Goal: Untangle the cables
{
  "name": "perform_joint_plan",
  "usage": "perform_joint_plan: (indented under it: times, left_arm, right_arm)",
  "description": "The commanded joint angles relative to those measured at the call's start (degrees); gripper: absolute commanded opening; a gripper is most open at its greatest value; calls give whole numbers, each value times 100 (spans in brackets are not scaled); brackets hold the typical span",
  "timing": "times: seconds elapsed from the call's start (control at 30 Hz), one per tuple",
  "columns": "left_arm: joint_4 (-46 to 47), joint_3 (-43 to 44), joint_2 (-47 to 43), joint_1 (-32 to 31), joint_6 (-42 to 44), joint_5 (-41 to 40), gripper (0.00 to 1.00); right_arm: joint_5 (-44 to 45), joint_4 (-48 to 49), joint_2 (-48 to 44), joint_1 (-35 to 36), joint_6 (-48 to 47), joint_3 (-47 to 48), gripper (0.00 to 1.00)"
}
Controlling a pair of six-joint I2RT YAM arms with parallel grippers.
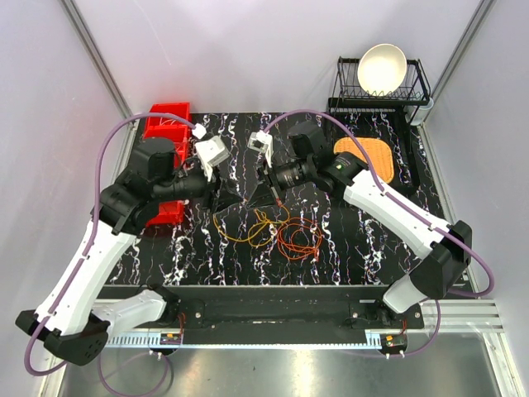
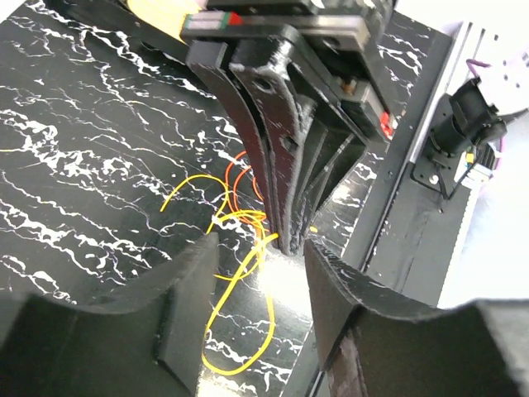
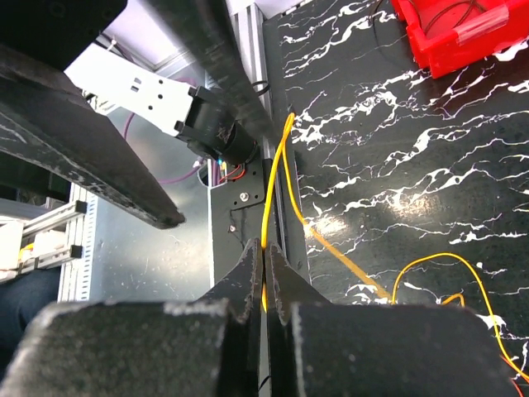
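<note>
The cables [image 1: 277,233] lay in a loose orange-and-yellow tangle near the middle of the black marbled table [image 1: 364,252], just in front of the tips of both arms. The right end effector [image 3: 264,258] was pinched narrow on a yellow strand [image 3: 279,178], which ran out from between its closed fingers toward the rest of the tangle. The left end effector [image 2: 260,252] faced it tip to tip with its fingers [image 2: 190,306] spread wide, gripping nothing, and yellow loops lay on the table below the gap. From above, the two nearly met over the far edge of the tangle. Red bins [image 1: 168,122] sat at the table's far left. A dish rack [image 1: 351,87] holding a white bowl [image 1: 382,66] stood beyond its far right corner.
</note>
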Motion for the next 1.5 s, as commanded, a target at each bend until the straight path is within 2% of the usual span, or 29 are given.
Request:
perform_joint_plan:
  times: [0.0,0.13,0.37,0.47,0.57,0.77,0.83,0.9,0.97,1.0,1.07,1.1,1.13,1.17,1.3,1.47]
  left_arm:
    - [-128,-32,-104,21,278,377,49]
    - [-233,-58,28,12,304,544,40]
    - [-304,-58,204,12,313,833,40]
    - [-330,-67,309,12,295,939,35]
    - [-339,-84,380,12,286,974,27]
    - [-304,-93,476,20,190,1062,1]
    - [-226,-119,477,21,111,1063,0]
    - [-103,-128,450,12,49,1019,0]
    - [-23,-120,406,12,-117,738,0]
    - [38,-93,406,12,-153,616,0]
    - [74,20,415,12,-337,-78,0]
    - [161,47,406,12,-372,-332,0]
    - [240,65,398,12,-495,-927,0]
    - [371,109,354,29,-548,-1185,0]
    - [688,249,266,73,-733,-2126,0]
    - [856,923,423,257,-926,-3532,0]
  right_arm:
    - [-275,32,-272,46,-96,245,0]
    - [-328,41,-334,37,-96,254,0]
    - [-346,49,-404,46,-96,175,0]
    - [-293,41,-405,37,-79,175,0]
    - [-302,58,-413,37,-70,183,0]
    - [-311,120,-440,37,-35,131,0]
    - [-311,172,-440,37,0,96,1]
    - [-250,190,-431,37,44,69,9]
    - [-101,216,-466,46,106,43,28]
    - [161,269,-510,37,193,8,50]
    - [636,348,-554,37,368,-97,63]
    - [1256,461,-624,46,457,-141,69]
    - [1567,506,-650,37,527,-194,71]
    - [2127,550,-720,37,641,-299,72]
    - [3420,734,-948,37,923,-702,74]
    - [4592,998,-1362,29,1239,-1380,80]
